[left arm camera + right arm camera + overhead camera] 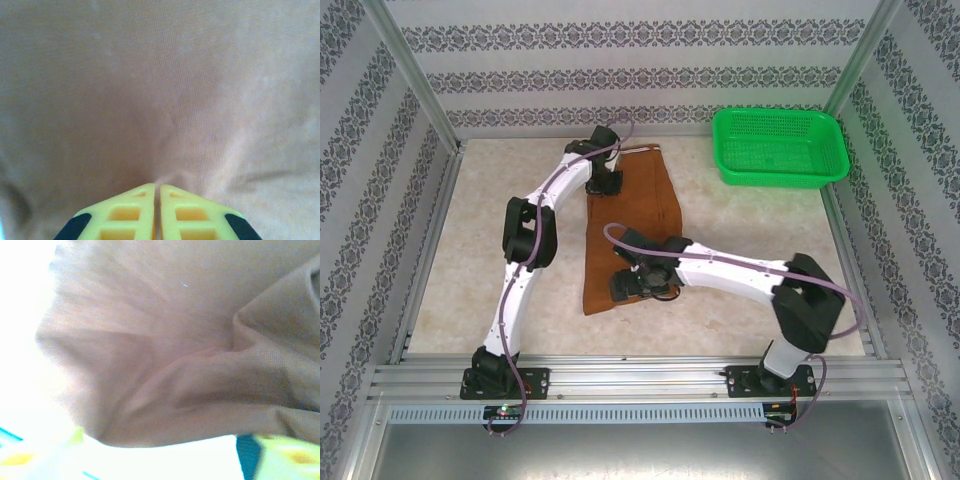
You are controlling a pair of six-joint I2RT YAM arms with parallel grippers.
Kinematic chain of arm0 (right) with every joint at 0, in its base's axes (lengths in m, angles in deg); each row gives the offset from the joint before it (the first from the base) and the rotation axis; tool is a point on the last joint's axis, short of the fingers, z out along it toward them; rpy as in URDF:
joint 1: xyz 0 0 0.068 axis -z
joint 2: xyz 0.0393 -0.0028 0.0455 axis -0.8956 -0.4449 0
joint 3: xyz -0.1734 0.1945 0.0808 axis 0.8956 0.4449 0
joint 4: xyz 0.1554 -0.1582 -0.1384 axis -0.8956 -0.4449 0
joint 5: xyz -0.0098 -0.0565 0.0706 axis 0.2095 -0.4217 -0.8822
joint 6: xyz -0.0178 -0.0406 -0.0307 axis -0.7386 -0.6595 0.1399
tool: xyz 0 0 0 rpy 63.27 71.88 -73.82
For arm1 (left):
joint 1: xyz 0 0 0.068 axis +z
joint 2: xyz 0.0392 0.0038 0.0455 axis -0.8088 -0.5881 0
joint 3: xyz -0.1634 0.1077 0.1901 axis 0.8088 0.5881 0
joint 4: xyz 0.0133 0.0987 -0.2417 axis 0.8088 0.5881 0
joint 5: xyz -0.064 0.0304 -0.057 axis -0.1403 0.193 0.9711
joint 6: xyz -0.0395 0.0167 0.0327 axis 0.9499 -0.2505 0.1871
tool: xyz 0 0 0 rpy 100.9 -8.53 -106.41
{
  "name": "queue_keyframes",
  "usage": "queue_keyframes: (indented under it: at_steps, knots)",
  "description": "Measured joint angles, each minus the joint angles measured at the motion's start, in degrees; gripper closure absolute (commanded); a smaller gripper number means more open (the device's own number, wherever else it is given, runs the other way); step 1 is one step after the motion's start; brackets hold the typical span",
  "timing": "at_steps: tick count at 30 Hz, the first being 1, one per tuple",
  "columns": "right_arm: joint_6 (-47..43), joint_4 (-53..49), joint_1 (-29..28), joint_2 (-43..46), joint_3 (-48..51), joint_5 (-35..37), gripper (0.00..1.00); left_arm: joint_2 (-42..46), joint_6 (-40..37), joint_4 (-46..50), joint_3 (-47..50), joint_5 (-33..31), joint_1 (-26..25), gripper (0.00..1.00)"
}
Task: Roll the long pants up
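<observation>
Top view: shows the long pants (630,225) flat at mid-table, long axis near-to-far; puts the left gripper (608,183) at the far end, the right gripper (632,285) at the near end. Left wrist: shows yellow fingers (135,215) clenched, pinching puckered cloth. Right wrist: shows blurred fingers (295,457) spread, a raised fold between.

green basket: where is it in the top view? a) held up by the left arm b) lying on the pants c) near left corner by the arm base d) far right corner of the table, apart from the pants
d: in the top view the green basket sits at the table's far right corner, clear of the long pants lying mid-table.
</observation>
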Motion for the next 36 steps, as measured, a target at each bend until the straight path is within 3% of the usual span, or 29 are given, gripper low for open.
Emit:
queue_keyframes:
  at_steps: [4,5,6,7,8,10,11,13,17,19,22,24,27,29,30,31,36]
  knots:
    - [-0.22,-2.14,-0.39,5.31,-2.69,5.88,0.02,9.97,-0.59,-1.86,7.17,-2.27,-0.09,0.57]
    - [0.0,-2.29,0.0,6.19,-2.91,6.99,0.02,13.88,-0.63,-3.13,10.93,-2.71,-0.15,0.64]
    - [0.61,-2.29,0.5,6.93,-2.86,7.54,0.03,18.6,-0.72,-4.9,15.45,-3.28,-0.28,0.79]
    - [1.6,-1.53,1.49,7.63,-2.14,7.26,0.11,23.82,-0.59,-6.8,20.33,-3.5,-0.39,0.95]
    - [2.82,0.7,2.82,8.46,-0.39,5.79,0.16,27.82,-0.42,-7.91,23.65,-3.65,-0.5,1.0]
    - [6.08,8.61,7.39,10.8,7.19,0.76,0.12,35.04,-0.15,-9.14,28.09,-3.69,-0.48,1.0]
    - [7.28,11.52,9.22,11.52,10.84,-0.72,0.03,37.66,0.24,-10.08,29.59,-3.72,-0.48,1.0]
    - [7.98,10.73,11.65,11.3,13.99,-0.87,0.02,41.48,1.25,-12.28,32.96,-4.35,-0.44,1.0]
    - [4.39,8.55,7.98,12.48,10.73,4.13,0.02,45.24,4.13,-15.02,41.99,-5.9,-0.24,1.0]
    - [2.99,10.4,6.56,16.11,10.64,5.25,0.02,45.7,4.66,-15.23,46.69,-5.35,-0.07,0.84]
    - [2.56,10.43,8.81,20.13,10.6,6.64,0.03,46.29,4.66,-14.29,50.49,-5.86,-0.44,0.83]
    - [2.51,9.07,11.47,20.41,10.67,8.79,0.03,49.4,4.04,-14.29,54.23,-9.44,-2.1,0.83]
    - [2.29,8.9,14.32,20.7,13.64,12.09,0.02,58.31,0.46,-15.08,63.25,-17.84,-11.67,0.76]
    - [1.42,9.16,14.99,21.51,17.07,14.03,0.02,63.91,-2.27,-14.64,68.81,-22.21,-22.08,0.71]
    - [1.11,8.96,15.23,21.84,18.23,14.67,0.02,65.18,-2.93,-14.03,70.07,-23.12,-25.59,0.15]
    - [0.52,8.24,15.85,22.01,18.99,14.84,0.02,65.81,-3.23,-12.33,70.58,-23.61,-28.39,0.0]
    - [-1.53,6.82,19.85,22.01,18.38,14.82,0.02,66.34,-3.91,-8.37,71.49,-19.1,-29.4,0.0]
